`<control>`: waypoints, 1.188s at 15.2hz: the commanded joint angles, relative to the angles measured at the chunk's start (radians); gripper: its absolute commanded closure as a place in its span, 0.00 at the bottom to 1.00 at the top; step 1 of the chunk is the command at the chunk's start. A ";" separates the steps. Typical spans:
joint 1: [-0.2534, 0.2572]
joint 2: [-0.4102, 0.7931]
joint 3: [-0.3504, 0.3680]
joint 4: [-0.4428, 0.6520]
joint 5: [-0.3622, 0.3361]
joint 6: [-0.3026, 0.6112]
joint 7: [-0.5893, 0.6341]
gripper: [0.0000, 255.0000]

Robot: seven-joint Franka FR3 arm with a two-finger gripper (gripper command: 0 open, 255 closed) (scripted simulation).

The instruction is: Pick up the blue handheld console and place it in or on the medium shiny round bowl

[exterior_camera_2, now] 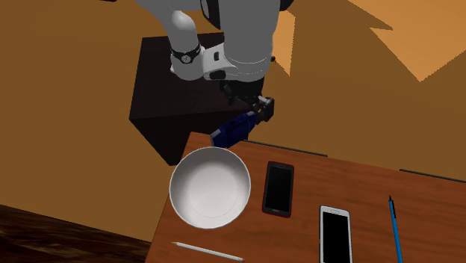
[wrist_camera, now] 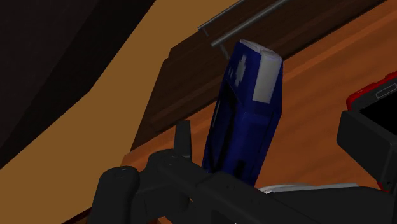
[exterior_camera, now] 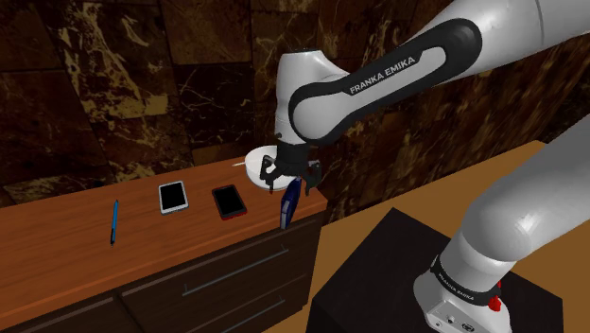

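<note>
The blue handheld console (exterior_camera: 288, 206) hangs steeply tilted at the dresser's front corner, its lower end past the edge. My black gripper (exterior_camera: 290, 182) is right above it with its fingers spread wide. In the wrist view the console (wrist_camera: 248, 108) runs out between the fingers, close to the left finger (wrist_camera: 184, 135) and apart from the right one (wrist_camera: 366, 149); neither pad presses on it. The white round bowl (exterior_camera_2: 209, 187) sits empty on the dresser's corner, just beside the console (exterior_camera_2: 233, 128) and the gripper (exterior_camera_2: 252, 110). The arm hides most of the bowl (exterior_camera: 253, 163) in the shoulder view.
On the wooden dresser (exterior_camera_2: 366, 183) lie a red-cased phone (exterior_camera_2: 278, 188), a white phone (exterior_camera_2: 335, 233), a blue pen (exterior_camera_2: 393, 228) and a thin white stick (exterior_camera_2: 207, 251). The dark stand (exterior_camera_2: 168, 90) is close behind the gripper. Drawer handles run along the dresser front (exterior_camera: 236, 274).
</note>
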 commanded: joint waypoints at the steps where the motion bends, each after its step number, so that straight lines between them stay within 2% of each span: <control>1: -0.006 0.035 0.017 -0.004 -0.013 0.040 0.032 0.00; 6: -0.014 0.095 0.036 -0.036 -0.039 0.127 0.054 0.00; 14: -0.014 0.095 0.036 -0.036 -0.039 0.127 0.054 0.00; 15: -0.014 0.095 0.036 -0.036 -0.039 0.127 0.054 1.00; 18: -0.014 0.095 0.036 -0.036 -0.039 0.127 0.054 1.00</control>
